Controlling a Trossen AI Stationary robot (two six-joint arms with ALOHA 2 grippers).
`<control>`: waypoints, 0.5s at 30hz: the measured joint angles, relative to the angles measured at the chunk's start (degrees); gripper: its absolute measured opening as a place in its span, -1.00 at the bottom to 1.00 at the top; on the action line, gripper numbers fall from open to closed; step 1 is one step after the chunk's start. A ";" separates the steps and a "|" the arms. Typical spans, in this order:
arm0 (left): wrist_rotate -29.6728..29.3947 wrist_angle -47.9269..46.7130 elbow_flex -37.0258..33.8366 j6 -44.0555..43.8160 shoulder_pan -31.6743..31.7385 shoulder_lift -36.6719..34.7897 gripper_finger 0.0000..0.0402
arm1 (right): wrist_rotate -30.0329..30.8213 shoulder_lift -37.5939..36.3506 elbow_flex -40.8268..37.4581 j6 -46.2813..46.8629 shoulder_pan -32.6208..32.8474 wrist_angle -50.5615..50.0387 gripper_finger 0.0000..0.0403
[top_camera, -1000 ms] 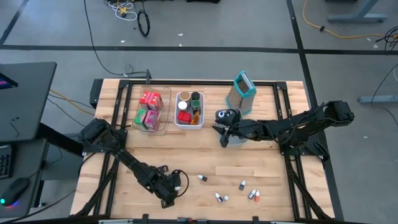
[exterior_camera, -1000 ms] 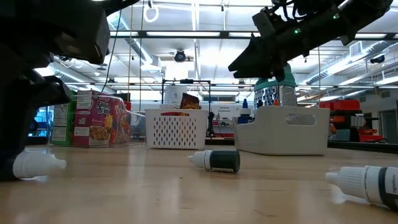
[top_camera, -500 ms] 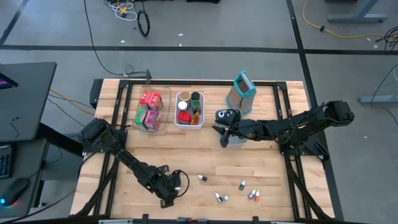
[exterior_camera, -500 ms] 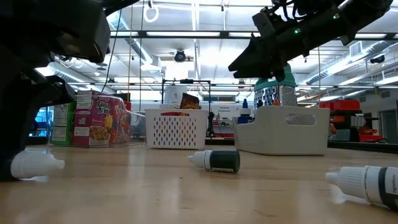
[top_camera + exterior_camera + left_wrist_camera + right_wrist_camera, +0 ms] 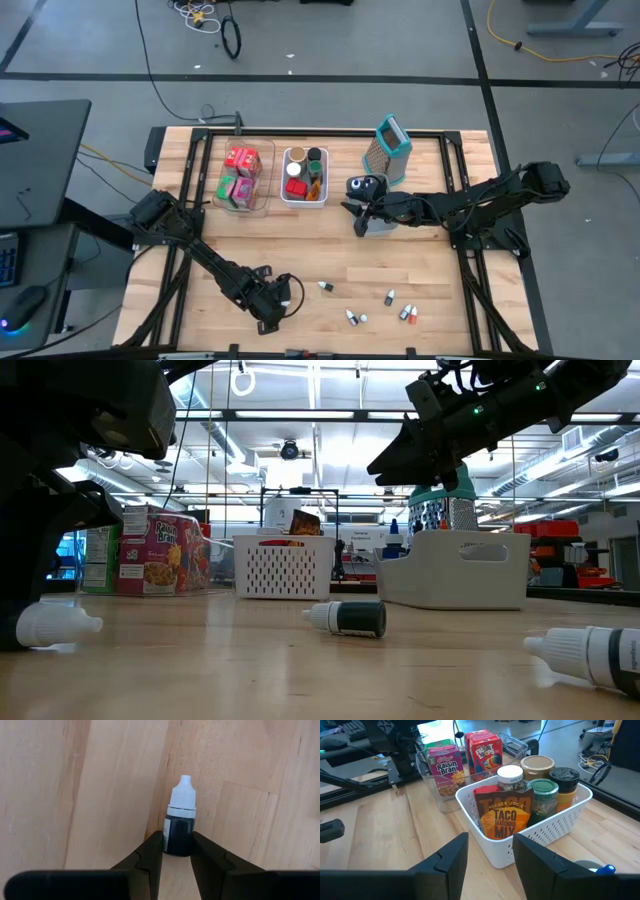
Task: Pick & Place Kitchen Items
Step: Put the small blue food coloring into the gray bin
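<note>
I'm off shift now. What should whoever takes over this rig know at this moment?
Left tool: low at the table's front left, shut on a small dark bottle with a white cap.
Right tool: open, empty, hanging over the grey bin at mid-table.
Done: cereal boxes sit in the clear bin; jars and a taco mix packet sit in the white bin.
Left: the held bottle and five or so small bottles loose on the front of the table.
The grater stands at the back.

A dark bottle (image 5: 179,834) is wearing a white cap; a white slotted basket (image 5: 520,842) is showing a red packet (image 5: 503,819).
</note>
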 joint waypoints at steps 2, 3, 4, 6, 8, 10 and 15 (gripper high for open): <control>-0.07 -0.02 0.00 -0.01 0.00 0.00 -0.51 | 0.00 0.00 0.00 0.00 0.00 0.00 -0.19; -0.06 -0.06 0.00 0.00 0.00 0.00 -0.51 | 0.00 0.00 0.00 -0.02 0.00 0.00 -0.19; -0.09 -0.16 0.00 0.03 0.02 -0.17 -0.51 | 0.00 0.00 0.00 0.00 -0.01 0.00 -0.19; -0.25 -0.33 -0.01 0.11 0.08 -0.64 -0.51 | 0.00 0.00 0.00 -0.02 -0.02 0.00 -0.19; -0.51 -0.43 -0.19 0.21 0.30 -1.36 -0.51 | 0.00 0.00 0.00 0.00 0.00 0.00 -0.19; -1.84 -1.14 -0.35 0.25 1.00 -2.27 -0.51 | 0.00 0.00 0.00 0.00 0.00 0.00 -0.19; -3.35 -0.41 -0.17 1.52 4.07 -4.58 -0.51 | 0.00 0.00 0.00 -0.02 -0.01 0.00 -0.19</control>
